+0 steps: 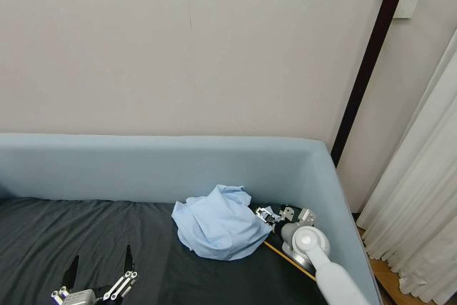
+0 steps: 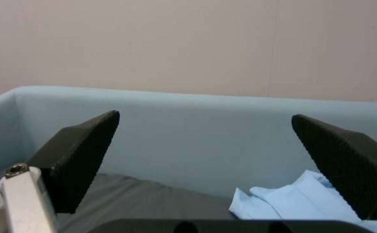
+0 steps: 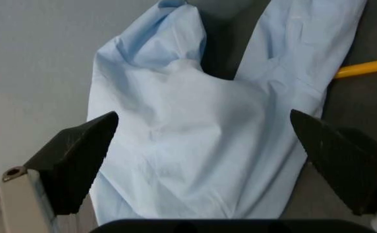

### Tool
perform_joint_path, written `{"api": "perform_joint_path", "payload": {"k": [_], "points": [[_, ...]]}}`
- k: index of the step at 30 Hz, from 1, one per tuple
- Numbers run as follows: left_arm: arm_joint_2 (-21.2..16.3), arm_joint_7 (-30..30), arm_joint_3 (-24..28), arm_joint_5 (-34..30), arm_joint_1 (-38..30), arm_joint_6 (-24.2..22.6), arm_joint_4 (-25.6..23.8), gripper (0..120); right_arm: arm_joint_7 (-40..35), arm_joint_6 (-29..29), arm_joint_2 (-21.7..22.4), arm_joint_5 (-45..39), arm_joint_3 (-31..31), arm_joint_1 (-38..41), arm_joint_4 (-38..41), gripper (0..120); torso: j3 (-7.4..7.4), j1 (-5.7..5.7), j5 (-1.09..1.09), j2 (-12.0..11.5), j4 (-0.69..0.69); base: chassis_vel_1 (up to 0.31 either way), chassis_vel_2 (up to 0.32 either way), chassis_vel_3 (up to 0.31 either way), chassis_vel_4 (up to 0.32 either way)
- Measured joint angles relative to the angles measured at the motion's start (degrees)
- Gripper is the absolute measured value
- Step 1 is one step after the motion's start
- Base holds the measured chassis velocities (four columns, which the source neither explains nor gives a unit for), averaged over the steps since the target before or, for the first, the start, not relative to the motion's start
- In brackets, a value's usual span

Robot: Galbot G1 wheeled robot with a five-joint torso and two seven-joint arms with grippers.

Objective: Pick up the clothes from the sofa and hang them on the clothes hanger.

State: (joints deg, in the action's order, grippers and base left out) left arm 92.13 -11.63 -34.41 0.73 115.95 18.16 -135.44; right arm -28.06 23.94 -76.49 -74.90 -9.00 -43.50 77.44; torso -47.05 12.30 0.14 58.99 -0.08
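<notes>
Shirt (image 1: 218, 223), light blue and crumpled, lies on the sofa's (image 1: 143, 169) dark seat near its right arm. My right gripper (image 3: 203, 113) hangs over it, fingers spread wide. My left gripper (image 1: 101, 255) hovers above the seat, well apart, also spread.

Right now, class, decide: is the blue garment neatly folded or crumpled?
Crumpled: the blue garment lies bunched in a wrinkled heap on the sofa seat.

Head camera looks down over the sofa (image 1: 143, 169); left wrist faces its backrest (image 2: 195, 136); right wrist sits close above the blue garment (image 3: 195, 145), which all share.
</notes>
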Motion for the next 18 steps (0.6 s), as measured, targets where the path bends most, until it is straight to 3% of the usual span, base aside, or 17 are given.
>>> {"api": "perform_joint_path", "payload": {"k": [18], "points": [[0.06,-0.64,-0.73,1.38,0.81,0.74,0.22,100,8.85,-2.46,-8.09,14.18,-0.78,5.27,-18.02,100,0.0,-0.01,0.01,0.0,0.0,0.0,0.0,0.0,0.0]]}}
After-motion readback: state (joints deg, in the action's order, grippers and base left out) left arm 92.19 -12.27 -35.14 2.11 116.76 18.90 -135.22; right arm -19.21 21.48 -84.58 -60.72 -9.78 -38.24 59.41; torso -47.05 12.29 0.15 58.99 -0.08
